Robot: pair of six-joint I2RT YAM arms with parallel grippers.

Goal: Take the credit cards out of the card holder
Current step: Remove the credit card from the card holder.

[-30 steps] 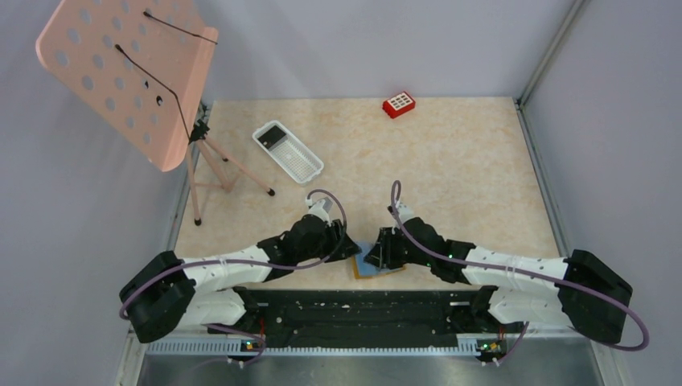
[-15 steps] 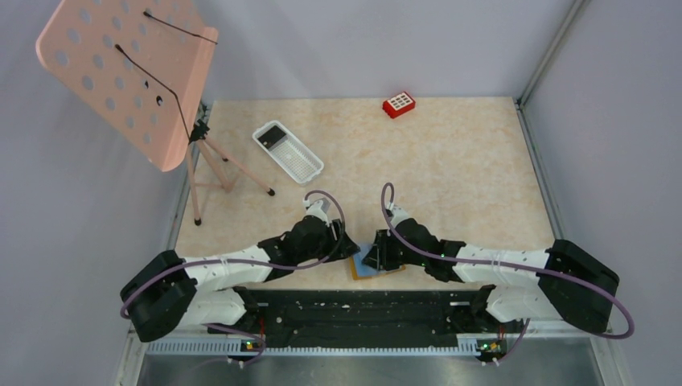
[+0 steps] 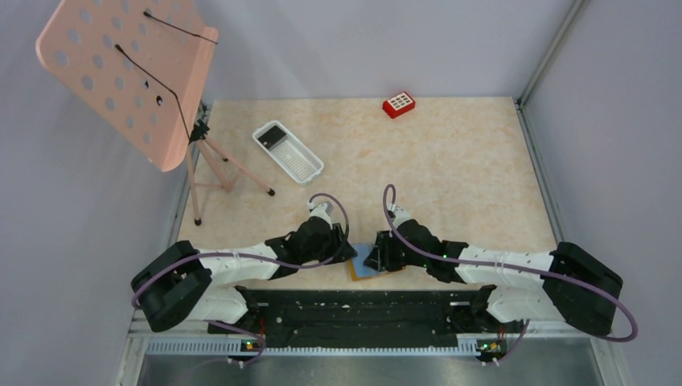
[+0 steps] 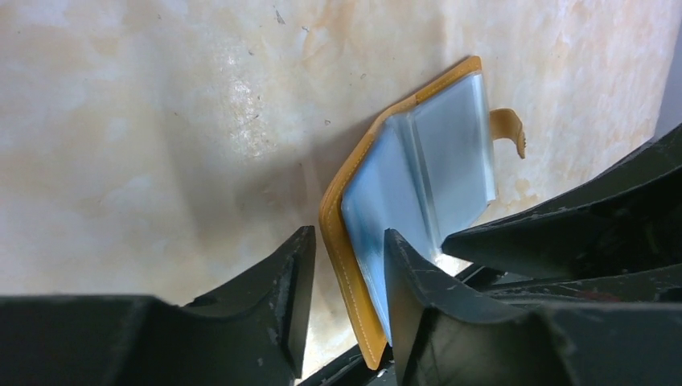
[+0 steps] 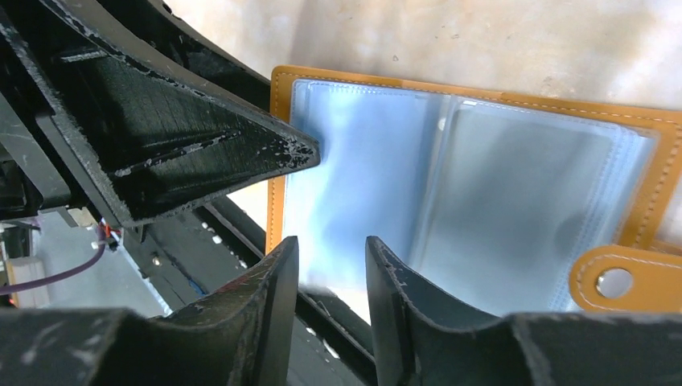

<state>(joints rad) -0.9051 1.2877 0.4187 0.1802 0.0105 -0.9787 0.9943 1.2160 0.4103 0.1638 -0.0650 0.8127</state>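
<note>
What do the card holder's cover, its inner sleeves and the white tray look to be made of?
Cover: tan leather or imitation leather, matte, with pale stitching along the edge; which of the two cannot be told. Sleeves: thin, soft plastic, clear to bluish and glossy, with welded seams. Tray: white with a meshed floor, likely plastic or coated wire; too small to tell.
</note>
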